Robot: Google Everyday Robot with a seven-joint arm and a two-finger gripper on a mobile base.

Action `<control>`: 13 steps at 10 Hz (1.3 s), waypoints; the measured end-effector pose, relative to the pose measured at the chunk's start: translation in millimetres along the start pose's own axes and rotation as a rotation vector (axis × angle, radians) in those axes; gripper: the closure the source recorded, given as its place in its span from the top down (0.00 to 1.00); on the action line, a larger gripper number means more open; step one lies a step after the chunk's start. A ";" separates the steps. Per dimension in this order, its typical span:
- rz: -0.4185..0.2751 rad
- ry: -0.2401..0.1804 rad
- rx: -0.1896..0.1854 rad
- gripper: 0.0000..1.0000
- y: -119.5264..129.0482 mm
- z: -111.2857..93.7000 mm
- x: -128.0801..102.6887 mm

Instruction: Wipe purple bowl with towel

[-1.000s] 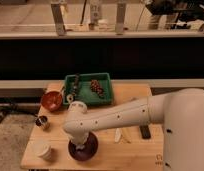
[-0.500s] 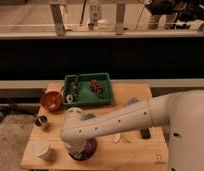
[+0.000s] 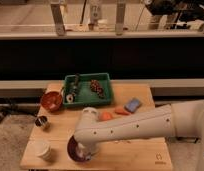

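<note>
On wooden table (image 3: pixel 137 150), wiping stage, judging by gripper (image 3: pixel 85 150) down inside purple bowl (image 3: pixel 72 148); grasp state impossible to tell. Next: sweep around inside, pressing lightly.

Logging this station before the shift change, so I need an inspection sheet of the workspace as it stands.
Surface: wooden table, most items on its left half.
Job's things: purple bowl near the front left edge, partly covered by the arm; towel not seen.
Clutter: red-orange bowl, green tray holding items, metal cup, white cup, blue sponge, orange pieces.
Grippers: hand down at the purple bowl.
Cables: dark ones on the floor left of the table.
Surroundings: dark wall behind, railing posts above.
</note>
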 end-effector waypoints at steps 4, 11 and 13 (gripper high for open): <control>-0.013 0.038 -0.001 0.00 -19.5 8.7 41.4; -0.141 0.008 0.069 0.00 -82.5 18.6 10.1; -0.124 -0.053 0.061 0.00 -74.0 19.9 -4.3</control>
